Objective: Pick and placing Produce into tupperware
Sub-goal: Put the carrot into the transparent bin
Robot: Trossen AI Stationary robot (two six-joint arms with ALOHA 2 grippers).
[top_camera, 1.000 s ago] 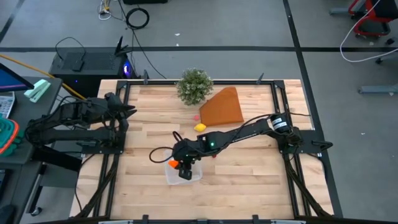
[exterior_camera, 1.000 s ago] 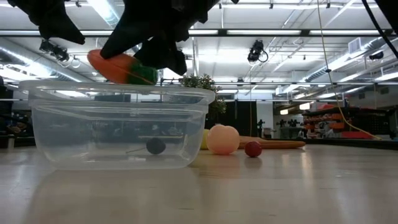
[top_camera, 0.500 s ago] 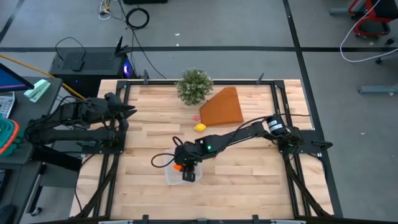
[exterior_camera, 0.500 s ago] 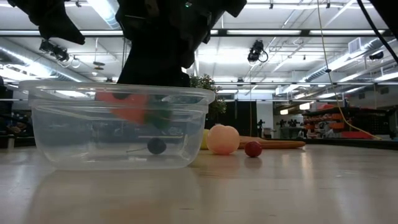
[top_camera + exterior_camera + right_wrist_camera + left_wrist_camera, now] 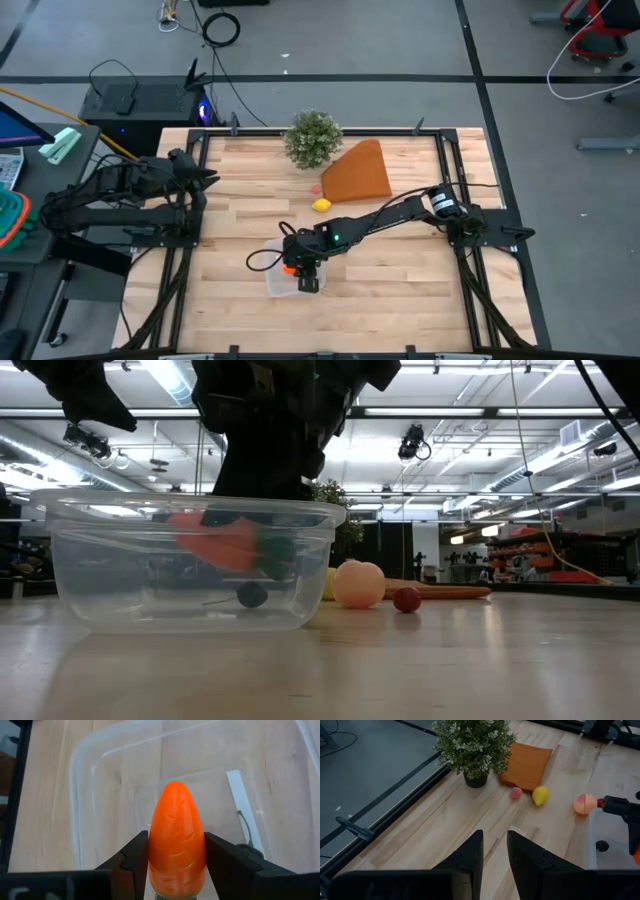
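My right claw (image 5: 176, 857) grips the carrot (image 5: 176, 837) between its fingers, lowered inside the tupperware (image 5: 90, 780) below me.

We see a wooden bench (image 5: 400, 280) carrying a clear tupperware (image 5: 285, 285), a potted plant (image 5: 312, 138) and an orange wedge (image 5: 357, 172). A lemon (image 5: 321, 204), peach ball (image 5: 358, 584) and red bit (image 5: 406, 599) lie on it too.

Both arms are dark, nearly black, built of jointed segments. The right arm (image 5: 400, 212) carries a white band near its base, a small green light on its forearm, and a black cable looping from its wrist. Its tool (image 5: 175, 851) has two flat, angular black fingers. The left tool (image 5: 494, 851) has matching black, wedge-shaped fingers.
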